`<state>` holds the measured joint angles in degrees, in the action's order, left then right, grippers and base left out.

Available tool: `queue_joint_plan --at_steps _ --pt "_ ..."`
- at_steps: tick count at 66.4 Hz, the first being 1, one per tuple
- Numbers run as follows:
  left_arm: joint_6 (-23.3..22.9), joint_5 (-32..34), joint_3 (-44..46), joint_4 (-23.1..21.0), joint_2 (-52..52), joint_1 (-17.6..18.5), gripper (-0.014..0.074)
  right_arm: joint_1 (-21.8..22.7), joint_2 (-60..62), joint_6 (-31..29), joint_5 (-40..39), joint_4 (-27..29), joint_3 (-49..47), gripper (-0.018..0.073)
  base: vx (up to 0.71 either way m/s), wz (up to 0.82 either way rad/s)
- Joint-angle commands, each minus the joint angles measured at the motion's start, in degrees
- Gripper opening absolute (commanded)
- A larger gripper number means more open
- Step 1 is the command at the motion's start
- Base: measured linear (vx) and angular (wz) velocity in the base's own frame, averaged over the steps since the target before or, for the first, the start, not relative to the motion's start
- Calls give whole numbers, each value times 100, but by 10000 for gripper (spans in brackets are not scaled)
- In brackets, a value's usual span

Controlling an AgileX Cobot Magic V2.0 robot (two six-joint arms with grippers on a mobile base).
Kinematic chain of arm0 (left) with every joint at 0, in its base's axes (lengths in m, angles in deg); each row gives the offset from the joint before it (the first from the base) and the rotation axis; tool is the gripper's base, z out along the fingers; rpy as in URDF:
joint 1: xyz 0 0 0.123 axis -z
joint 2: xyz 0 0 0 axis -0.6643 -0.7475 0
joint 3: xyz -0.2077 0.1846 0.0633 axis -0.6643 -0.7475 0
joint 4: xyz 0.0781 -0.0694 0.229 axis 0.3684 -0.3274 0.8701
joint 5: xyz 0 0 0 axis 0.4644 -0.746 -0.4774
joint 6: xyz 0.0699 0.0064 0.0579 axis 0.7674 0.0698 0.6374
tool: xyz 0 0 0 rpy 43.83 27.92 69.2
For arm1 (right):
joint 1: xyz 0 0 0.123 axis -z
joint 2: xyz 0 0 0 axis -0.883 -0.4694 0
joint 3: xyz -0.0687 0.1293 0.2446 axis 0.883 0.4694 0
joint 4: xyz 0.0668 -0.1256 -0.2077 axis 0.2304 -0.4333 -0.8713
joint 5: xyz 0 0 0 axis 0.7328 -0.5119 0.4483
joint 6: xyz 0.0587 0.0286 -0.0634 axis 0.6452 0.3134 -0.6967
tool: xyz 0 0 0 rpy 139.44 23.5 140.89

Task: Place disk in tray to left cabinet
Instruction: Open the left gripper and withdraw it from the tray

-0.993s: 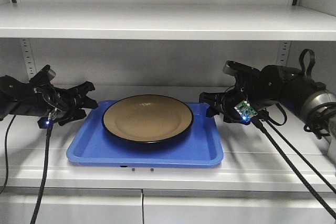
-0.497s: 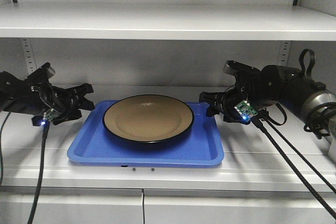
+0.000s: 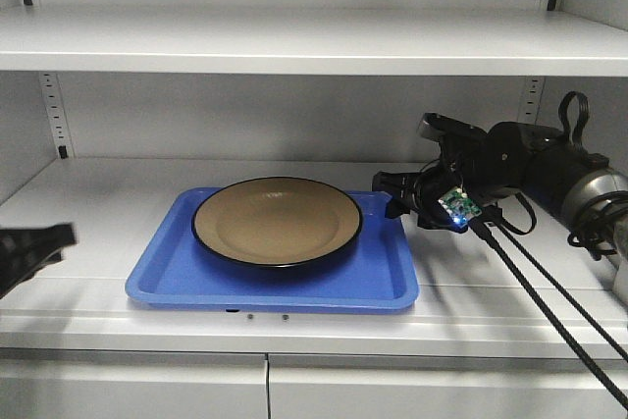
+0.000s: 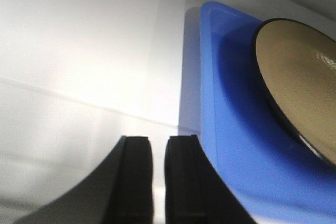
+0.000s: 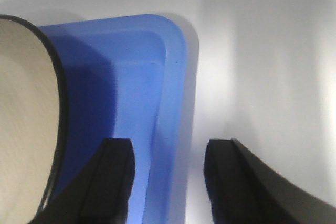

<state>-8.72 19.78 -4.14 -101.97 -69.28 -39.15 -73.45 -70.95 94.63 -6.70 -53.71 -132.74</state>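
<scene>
The tan disk with its black rim rests in the blue tray, which lies flat on a shelf of the cabinet. My right gripper is open at the tray's right side. In the right wrist view its fingers straddle the tray rim, and the disk lies to the left. My left gripper is a blur at the far left, apart from the tray. The left wrist view shows its fingers nearly together over bare shelf, holding nothing, with the tray and disk to the right.
An upper shelf hangs low over the tray. Slotted rails run up the back wall. Black cables trail from the right arm across the shelf's front edge. Lower doors sit beneath.
My left gripper has pulled back leftward from the tray's left edge, and its fingers have come together. The right arm, tray and disk have not moved.
</scene>
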Motion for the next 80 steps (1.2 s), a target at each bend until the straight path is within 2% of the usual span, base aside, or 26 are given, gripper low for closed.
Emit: queue_joint_plan --at_steps 1,10,13,18,30,45,54,80 --pt "-44 861 -721 235 978 15 115 0 422 60 -499 19 -209 396 0 0" --pt "-44 1274 -2066 1229 2467 15 0 0 422 60 -499 19 -209 396 0 0" --pt "-44 1349 -2543 1453 2938 15 -9 0 422 60 -499 19 -209 396 0 0" --pt "-44 1445 -3392 1604 3922 15 -7 0 422 60 -499 19 -209 396 0 0" --pt "-44 1445 -4716 2039 5946 15 -6 0 422 60 -491 19 -209 396 0 0" --pt "-44 1439 -5717 2149 7564 15 -6 0 422 60 -499 19 -209 396 0 0" --pt "-44 1258 -5910 2149 7494 15 -6 0 422 60 -501 19 -209 396 0 0" --pt "-44 1256 -5910 2149 7463 15 -6 0 422 60 -499 19 -209 396 0 0"
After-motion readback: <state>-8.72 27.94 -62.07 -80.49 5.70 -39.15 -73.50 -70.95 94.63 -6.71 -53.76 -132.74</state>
